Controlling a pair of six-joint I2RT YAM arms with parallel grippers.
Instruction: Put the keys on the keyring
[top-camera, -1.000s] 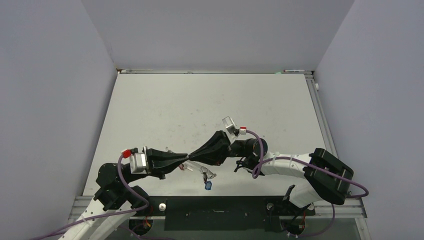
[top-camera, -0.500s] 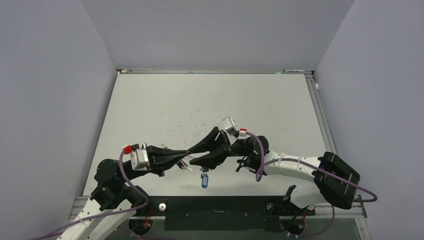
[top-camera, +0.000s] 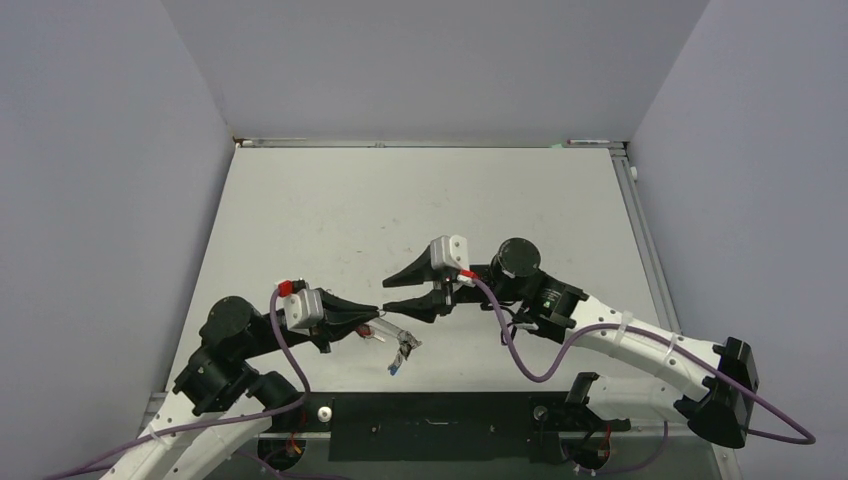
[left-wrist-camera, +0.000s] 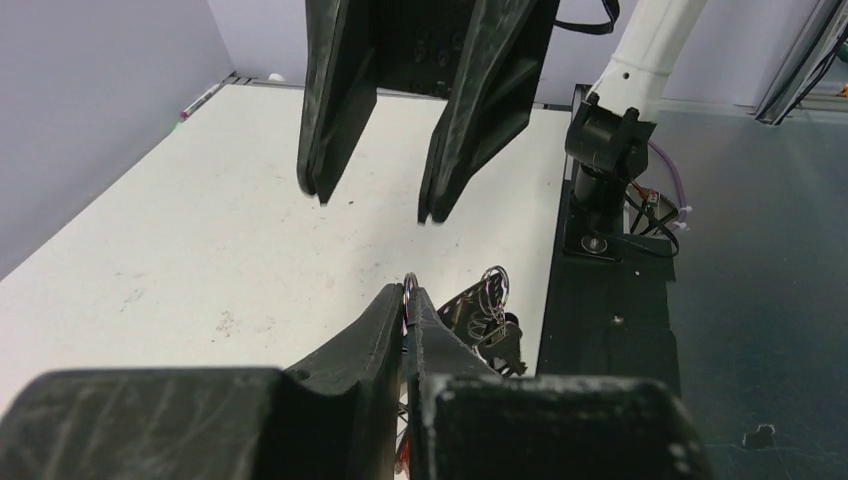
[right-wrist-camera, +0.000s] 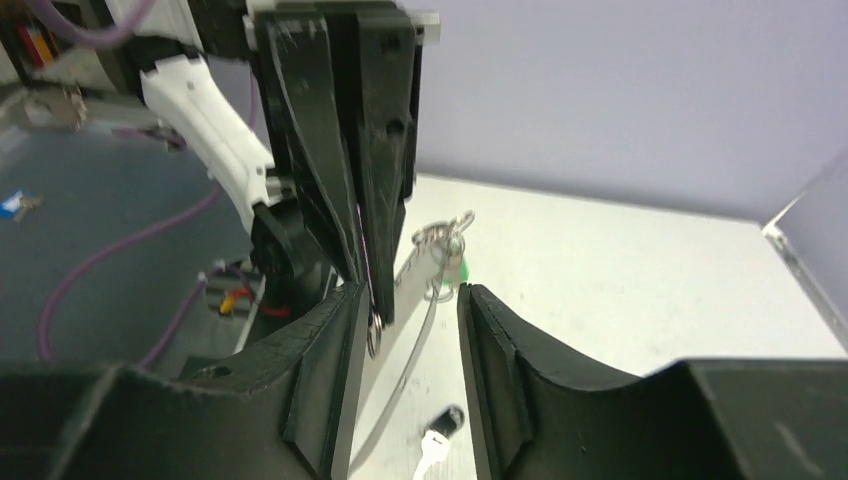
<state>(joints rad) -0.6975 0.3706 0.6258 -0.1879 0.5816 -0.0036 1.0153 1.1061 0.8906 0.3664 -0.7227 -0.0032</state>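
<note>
My left gripper (top-camera: 377, 316) is shut on the thin metal keyring (left-wrist-camera: 410, 288), whose edge pokes out between the fingertips. A bunch of keys (top-camera: 401, 349) and small rings (left-wrist-camera: 492, 300) dangles from the keyring beside the left fingers, with a blue tag (top-camera: 393, 368) lowest. My right gripper (top-camera: 385, 296) stands open just right of the left fingertips, nothing between its fingers (left-wrist-camera: 330, 110). In the right wrist view the right gripper (right-wrist-camera: 411, 290) faces the left gripper (right-wrist-camera: 372, 305); a green tag (right-wrist-camera: 463, 270) hangs behind, and a black-headed key (right-wrist-camera: 447, 420) shows below.
The white table (top-camera: 420, 210) is walled by grey panels at the left, back and right. A black mounting strip (top-camera: 430, 425) with the arm bases runs along the near edge. Purple cables (top-camera: 520, 350) trail from both wrists.
The right gripper has opened and drawn back from the left fingertips. The left gripper has closed fully and holds the ring alone; the key bunch has swung below it.
</note>
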